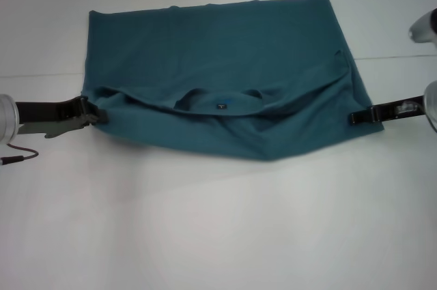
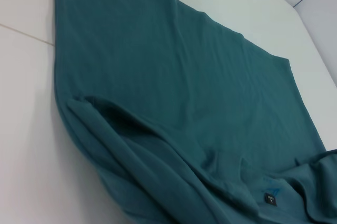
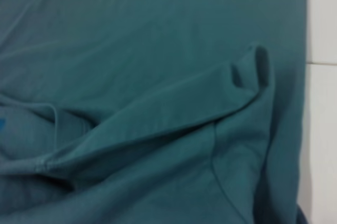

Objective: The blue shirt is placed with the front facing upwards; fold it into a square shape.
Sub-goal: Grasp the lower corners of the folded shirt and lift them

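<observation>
The blue shirt [image 1: 225, 85] lies spread on the white table [image 1: 218, 235], with its collar side toward you and its hem on the far side. The collar edge, where the small dark neck label [image 1: 221, 106] shows, is bunched and partly rolled over the body — the print is not visible, so you should not assume which face is up.

What can go wrong from here, in my judgement: the two corners may not travel together. If one arm lifts or pulls sooner than the other, the fold line will go oblique and the result will not be square. Also the loose roll near the label can be trapped inside the fold and make a thick lump. A thin pinch on only one layer could slip out.

The left gripper [image 1: 101, 114] is at the shirt's left corner, touching the cloth edge. The right gripper [image 1: 356, 117] is at the shirt's right corner, also touching. The left gripper's fingers are most likely clamped on the fabric. Whether the right gripper's fingers are apart or clamped on the fabric I cannot tell — their tips are hidden at the cloth.
</observation>
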Robot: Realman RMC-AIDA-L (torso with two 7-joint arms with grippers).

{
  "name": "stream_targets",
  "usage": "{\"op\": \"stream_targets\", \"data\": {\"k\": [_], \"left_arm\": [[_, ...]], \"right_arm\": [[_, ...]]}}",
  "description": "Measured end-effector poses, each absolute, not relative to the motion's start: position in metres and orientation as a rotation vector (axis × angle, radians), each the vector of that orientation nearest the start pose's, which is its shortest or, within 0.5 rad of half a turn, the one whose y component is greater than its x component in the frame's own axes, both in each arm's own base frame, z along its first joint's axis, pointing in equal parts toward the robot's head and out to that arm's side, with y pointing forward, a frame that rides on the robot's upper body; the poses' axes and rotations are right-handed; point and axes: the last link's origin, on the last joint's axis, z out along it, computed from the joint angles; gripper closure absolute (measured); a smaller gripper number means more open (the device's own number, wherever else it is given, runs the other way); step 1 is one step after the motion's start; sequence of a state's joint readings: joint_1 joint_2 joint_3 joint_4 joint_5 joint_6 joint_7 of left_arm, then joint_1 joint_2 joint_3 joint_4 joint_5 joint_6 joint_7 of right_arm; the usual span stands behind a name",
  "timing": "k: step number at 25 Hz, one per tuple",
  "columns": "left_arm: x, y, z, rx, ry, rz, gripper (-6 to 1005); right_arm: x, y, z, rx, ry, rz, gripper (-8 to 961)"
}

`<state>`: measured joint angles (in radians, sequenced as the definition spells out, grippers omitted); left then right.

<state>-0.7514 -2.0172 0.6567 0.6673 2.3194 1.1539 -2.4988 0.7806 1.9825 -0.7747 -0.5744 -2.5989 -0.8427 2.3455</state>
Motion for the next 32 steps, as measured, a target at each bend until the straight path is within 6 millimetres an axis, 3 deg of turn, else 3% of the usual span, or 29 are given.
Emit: {"op": "stream_targets", "data": {"k": [5, 26, 32], "left_arm": [[-0.2573, 0.4253, 0.0307, -2.035, -1.704, -0.486, 980], [-0.2550, 0.4266, 0.0336, -2.038, -1.691, -0.511, 980], [-0.2551, 0.4260, 0.0334, -2.040, -1.694, -0.511, 981]], "right_arm": [[0.3010, 0.4439, 0.0305, -2.018, 1.231, -0.030, 334], [0.3104, 0.4406, 0.0316, -2.002, 1.272, -0.090, 351], [0.3080, 0.4413, 0.0310, -2.000, 1.272, -0.097, 591]]}}
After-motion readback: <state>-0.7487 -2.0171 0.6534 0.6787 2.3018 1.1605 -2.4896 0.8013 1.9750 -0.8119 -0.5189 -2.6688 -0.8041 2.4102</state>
